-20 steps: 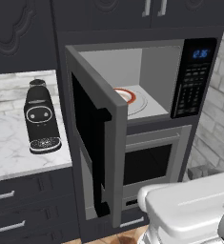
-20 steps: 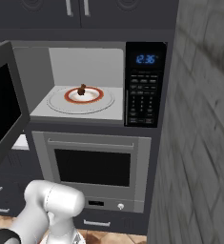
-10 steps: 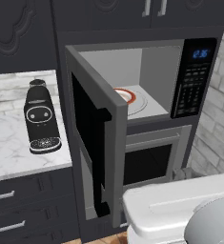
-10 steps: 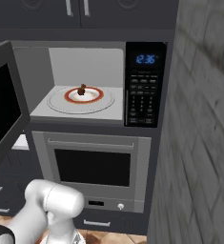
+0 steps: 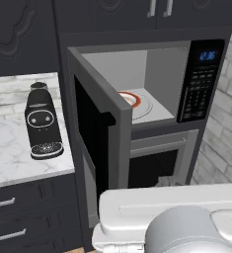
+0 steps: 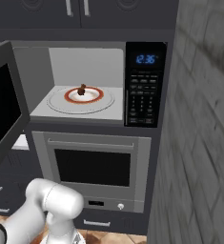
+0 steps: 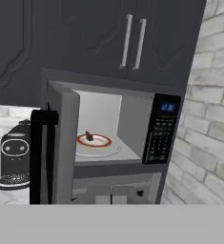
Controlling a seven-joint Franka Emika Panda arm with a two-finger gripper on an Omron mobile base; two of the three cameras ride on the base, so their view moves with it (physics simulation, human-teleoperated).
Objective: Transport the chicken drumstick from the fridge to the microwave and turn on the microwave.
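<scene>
The grey-fronted built-in microwave [image 6: 99, 83] stands with its dark-windowed door [image 5: 100, 143] swung wide open, jutting out toward 7 o'clock in the left base view and screening part of the cavity. Inside, the small golden-brown chicken drumstick [image 6: 82, 89] lies at the centre of a red-rimmed white plate [image 6: 84, 95] on the round glass turntable [image 6: 80, 101]. At 3 o'clock sits the black keypad panel [image 6: 145, 90] with a blue display. A glossy black coffee machine [image 5: 41, 122] stands on the veined white marble counter [image 5: 14, 153] at 9 o'clock. A grey oven [image 6: 94, 167] sits below, a rough grey brick wall [image 6: 199, 133] at right. The claw's jaws are pressed together, holding nothing.
</scene>
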